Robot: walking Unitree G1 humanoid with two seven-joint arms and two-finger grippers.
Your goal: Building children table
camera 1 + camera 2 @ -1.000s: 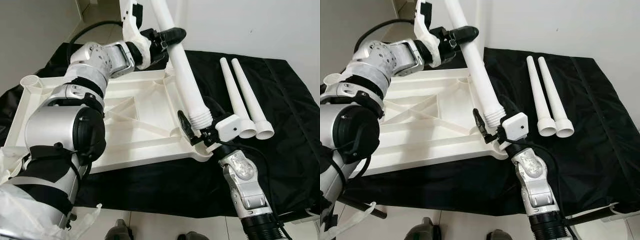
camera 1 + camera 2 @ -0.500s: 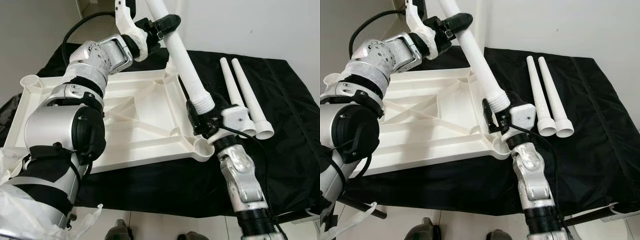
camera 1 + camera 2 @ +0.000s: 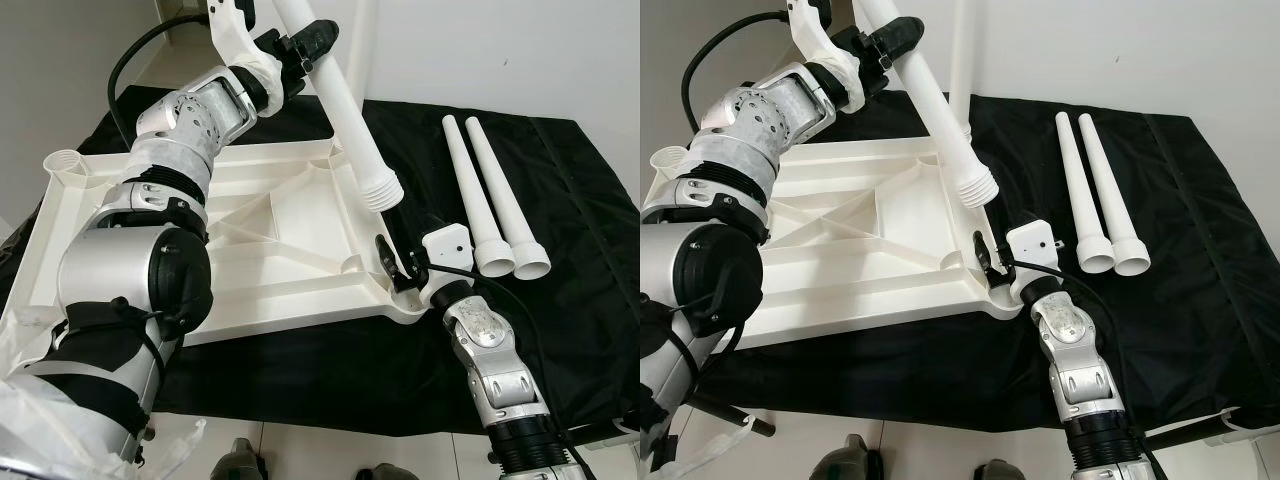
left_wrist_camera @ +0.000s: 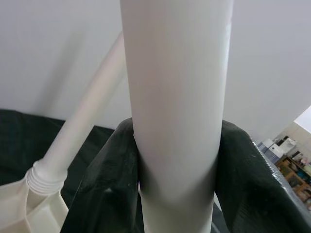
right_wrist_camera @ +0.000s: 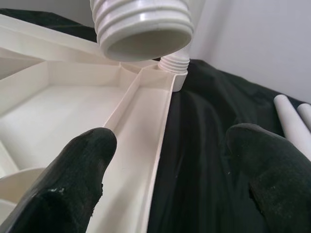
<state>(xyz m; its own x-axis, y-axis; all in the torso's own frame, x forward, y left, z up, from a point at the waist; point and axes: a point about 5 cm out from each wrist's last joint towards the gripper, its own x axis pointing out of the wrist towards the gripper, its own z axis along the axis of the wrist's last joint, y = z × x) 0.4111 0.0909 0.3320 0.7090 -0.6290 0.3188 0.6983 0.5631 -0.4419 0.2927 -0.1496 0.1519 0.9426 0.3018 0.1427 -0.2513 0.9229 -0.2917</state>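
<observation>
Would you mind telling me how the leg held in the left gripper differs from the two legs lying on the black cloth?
The held leg is lifted and slanted over the upturned tabletop, clamped by the left gripper; the two loose legs lie flat on the black cloth, side by side and ungripped. All are white, tapered, and wider at one end.

The upturned tabletop (image 3: 250, 250) lies on the cloth (image 3: 580, 250), two loose legs (image 3: 490, 200) to its right.

Black cloth (image 3: 560, 330) covers the table (image 3: 330, 445); on it lies the upturned white tabletop (image 3: 250, 270), with two loose legs (image 3: 480, 195) just beside it.
</observation>
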